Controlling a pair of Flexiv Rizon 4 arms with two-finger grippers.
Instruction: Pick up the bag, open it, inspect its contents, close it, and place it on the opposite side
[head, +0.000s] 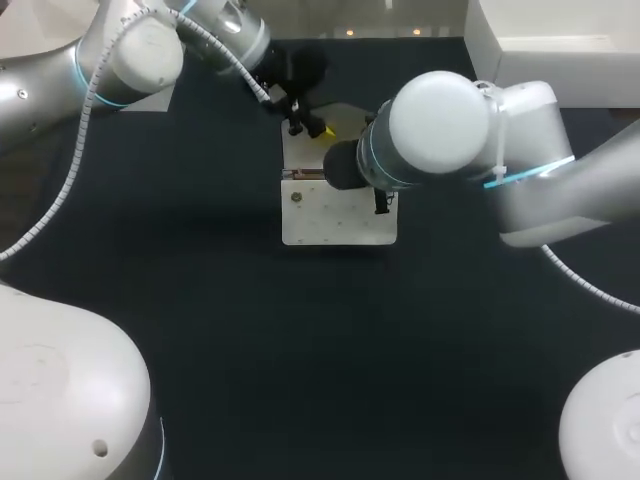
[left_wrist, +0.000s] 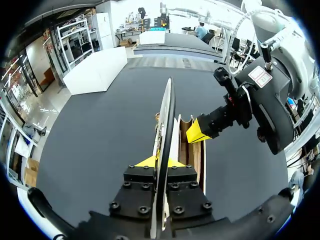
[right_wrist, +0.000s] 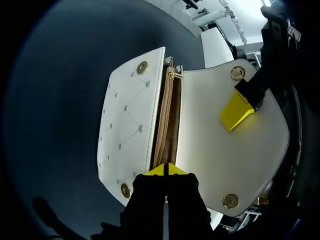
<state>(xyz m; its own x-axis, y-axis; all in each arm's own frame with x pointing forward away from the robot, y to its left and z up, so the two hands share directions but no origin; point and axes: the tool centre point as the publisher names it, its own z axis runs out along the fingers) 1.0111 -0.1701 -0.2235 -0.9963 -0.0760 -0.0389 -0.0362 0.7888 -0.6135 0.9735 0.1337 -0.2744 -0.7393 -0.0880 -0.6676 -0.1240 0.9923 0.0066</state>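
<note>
Evidently the opening-and-inspecting step is in hand: the white quilted leather bag (head: 335, 218) is held up over the black table (head: 190, 300) just above the middle of the head frame. Its flap (right_wrist: 210, 150) is folded back toward the upper edge, and its tan-lined mouth (right_wrist: 165, 120) is bared. The left arm enters from the upper left and bends down to the flap's far edge, where the left gripper (left_wrist: 156, 162) clamps the flap between its yellow tips, holding it up. The right arm comes in from the right, its big white joint over the bag's upper right, and the right gripper (right_wrist: 166, 169) points down at one end of the mouth. Its tips are pressed together; whether they nip the lining cannot be made out. Next, probably, comes a look inside, then lowering the flap until the brass snaps (right_wrist: 142, 66) meet.
</note>
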